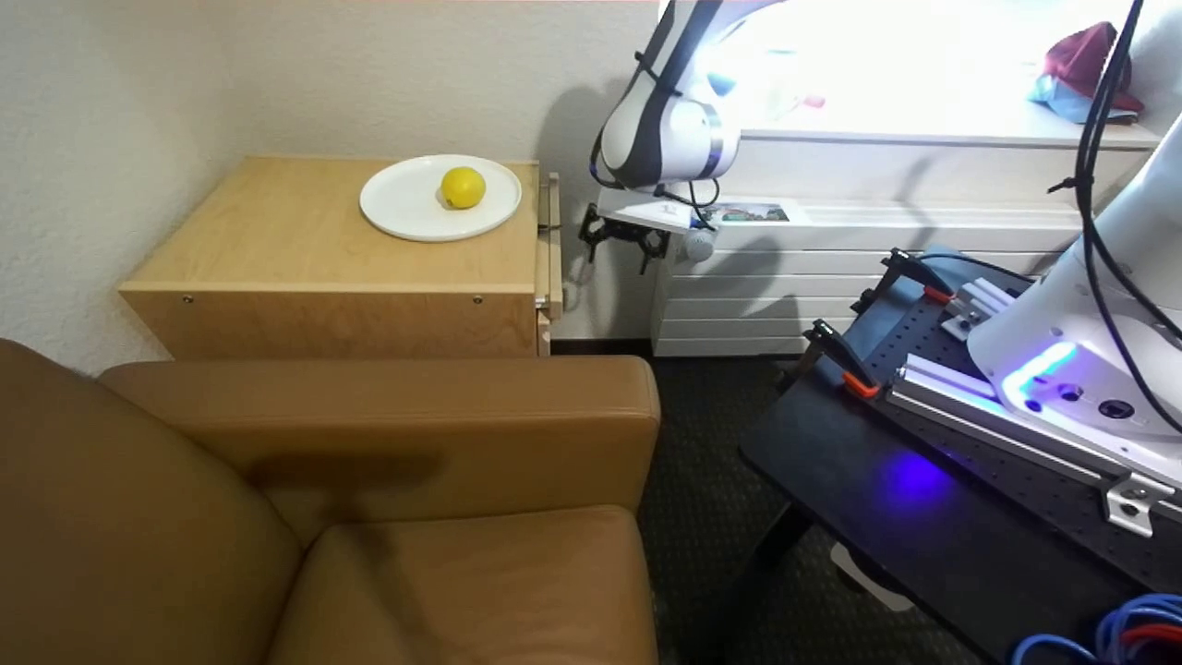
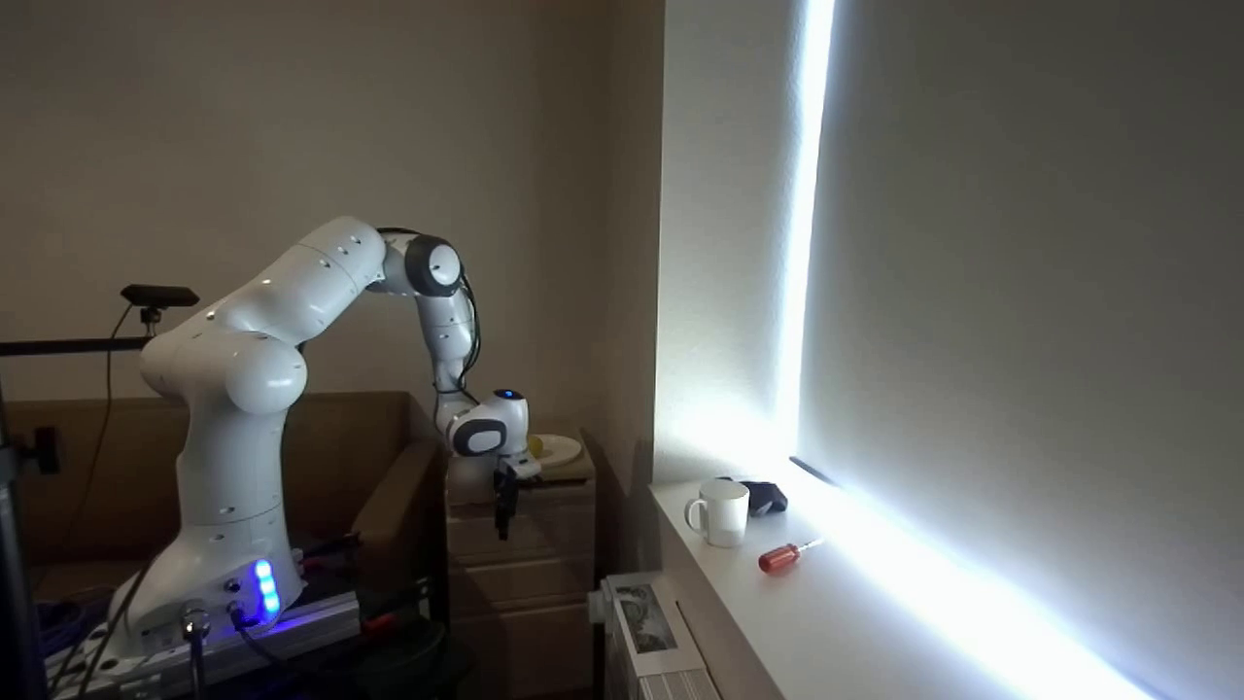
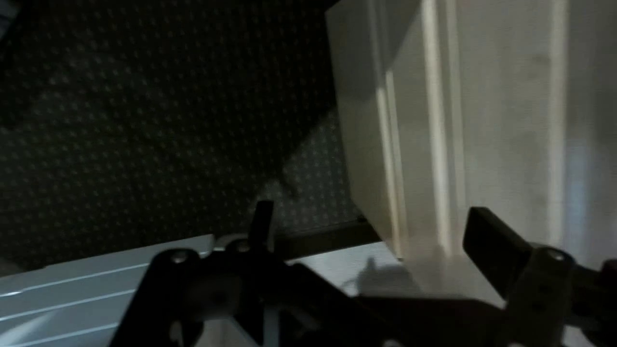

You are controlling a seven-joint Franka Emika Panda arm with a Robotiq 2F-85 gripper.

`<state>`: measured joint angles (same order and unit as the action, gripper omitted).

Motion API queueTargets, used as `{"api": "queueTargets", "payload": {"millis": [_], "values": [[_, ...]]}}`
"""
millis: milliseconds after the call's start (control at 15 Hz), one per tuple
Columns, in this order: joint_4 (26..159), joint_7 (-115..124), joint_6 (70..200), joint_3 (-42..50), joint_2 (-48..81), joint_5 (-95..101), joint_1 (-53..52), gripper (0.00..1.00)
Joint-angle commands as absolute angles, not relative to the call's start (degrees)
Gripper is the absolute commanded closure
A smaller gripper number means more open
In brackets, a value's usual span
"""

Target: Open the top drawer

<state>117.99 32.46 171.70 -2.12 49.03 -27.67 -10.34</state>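
In an exterior view, nearest, a brown leather sofa lies at 8 o'clock and a black table carrying your arm's white base at 4. Past the sofa, at 10 o'clock, stands a boxy light tan wood nightstand, with a round yellow fruit on a round white plate on top. The shallow light tan wood top drawer is at the nightstand's 3 o'clock edge, its front standing slightly out. Your black two-fingered gripper hangs near 12 o'clock, apart from the drawer; the wrist view shows its fingers released, spread wide. Farther, at 2 o'clock, is a white slatted radiator; on the white windowsill above, in an exterior view, rest a white mug and red-handled screwdriver.
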Motion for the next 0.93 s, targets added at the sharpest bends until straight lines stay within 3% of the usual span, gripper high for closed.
{"api": "queueTargets", "payload": {"millis": [0, 267, 600, 867], "values": [[120.3, 34.4, 169.9, 3.4, 55.0, -26.9, -9.8, 0.00], [120.2, 35.1, 168.7, 5.2, 57.1, -26.4, -9.4, 0.00], [133.1, 28.7, 179.0, 1.7, 42.5, -25.2, -9.4, 0.00], [142.9, 22.5, 184.8, -7.1, 30.2, -24.6, -4.4, 0.00]]}}
